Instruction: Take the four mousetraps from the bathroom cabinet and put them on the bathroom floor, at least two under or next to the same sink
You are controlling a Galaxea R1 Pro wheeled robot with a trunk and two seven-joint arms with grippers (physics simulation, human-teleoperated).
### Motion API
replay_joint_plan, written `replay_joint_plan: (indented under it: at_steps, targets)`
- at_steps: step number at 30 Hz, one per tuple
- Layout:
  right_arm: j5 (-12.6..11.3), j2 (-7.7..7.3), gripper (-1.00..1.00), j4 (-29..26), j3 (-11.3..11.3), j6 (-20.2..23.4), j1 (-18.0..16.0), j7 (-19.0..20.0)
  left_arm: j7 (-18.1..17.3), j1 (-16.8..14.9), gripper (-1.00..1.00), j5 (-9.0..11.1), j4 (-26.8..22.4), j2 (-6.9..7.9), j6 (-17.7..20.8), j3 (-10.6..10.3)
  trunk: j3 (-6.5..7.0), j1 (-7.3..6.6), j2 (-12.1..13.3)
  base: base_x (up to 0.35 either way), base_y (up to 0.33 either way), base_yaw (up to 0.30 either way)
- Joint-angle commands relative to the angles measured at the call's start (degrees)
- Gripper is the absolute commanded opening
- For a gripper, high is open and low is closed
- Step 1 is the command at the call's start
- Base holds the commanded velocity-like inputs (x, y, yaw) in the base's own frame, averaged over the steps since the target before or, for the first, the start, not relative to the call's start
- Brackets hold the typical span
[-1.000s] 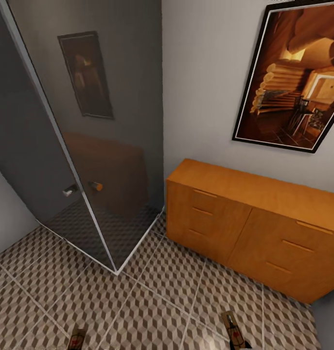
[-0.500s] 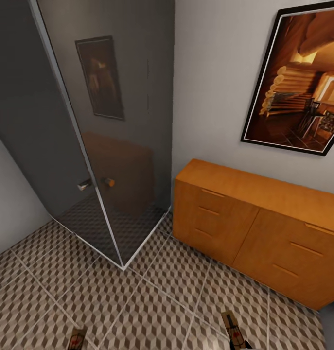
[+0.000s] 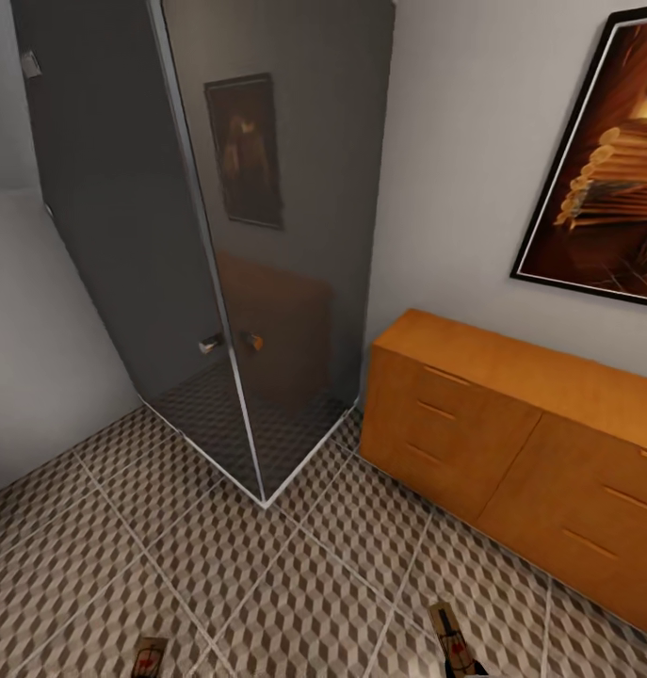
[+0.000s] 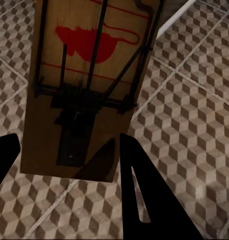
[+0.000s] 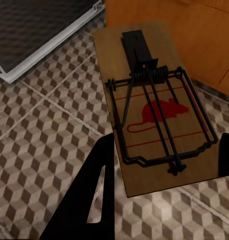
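Mousetraps, two: one (image 4: pixel 89 85) clamped in left gripper (image 4: pixel 69 165), one (image 5: pixel 154 107) in right gripper (image 5: pixel 162 165).

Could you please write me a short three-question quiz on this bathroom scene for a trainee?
1. True or false: every drawer of the cabinet that is in view is shut.
2. What does the left gripper hold between its fingers?
A. a mousetrap
B. a towel
C. nothing
3. Fill in: the second mousetrap, between the right gripper's fingers, bears a red ____ mark.

Key
1. True: all fronts sit flush.
2. A: the board lies between the two dark fingers, above the bathroom floor.
3. Mouse.
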Motion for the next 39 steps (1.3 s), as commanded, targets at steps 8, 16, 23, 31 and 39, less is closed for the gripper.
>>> replay_joint_plan:
  at_steps: [8, 16, 23, 31, 39]
  targets:
    - [-0.34, -0.07, -1.0, -0.03, 0.49, -0.16, -0.04, -0.45, -0.6, -0.09, -1.0, 0.62, 0.19, -0.04, -0.15, -0.25, -0.11, 0.02, -0.12, -0.088, 0.0, 0.289]
    - [-0.34, -0.07, -1.0, -0.03, 0.49, -0.16, -0.04, -0.45, -0.6, -0.1, -1.0, 0.62, 0.19, -0.04, -0.15, -0.25, -0.11, 0.02, -0.12, -0.088, 0.0, 0.289]
    - [-0.34, -0.07, -1.0, -0.03, 0.49, -0.16, -0.03, -0.45, -0.6, -0.1, -1.0, 0.62, 0.19, -0.04, -0.15, -0.25, -0.11, 0.02, -0.12, -0.088, 0.0, 0.289]
    - [-0.34, -0.07, -1.0, -0.03, 0.49, -0.16, -0.03, -0.45, -0.6, -0.06, -1.0, 0.62, 0.19, -0.04, -0.15, -0.25, -0.11, 0.02, -0.12, -0.083, 0.0, 0.289]
    - [-0.33, -0.07, -1.0, -0.03, 0.49, -0.16, -0.03, -0.45, -0.6, -0.07, -1.0, 0.62, 0.19, -0.04, -0.15, -0.25, -0.11, 0.02, -0.12, -0.076, 0.0, 0.289]
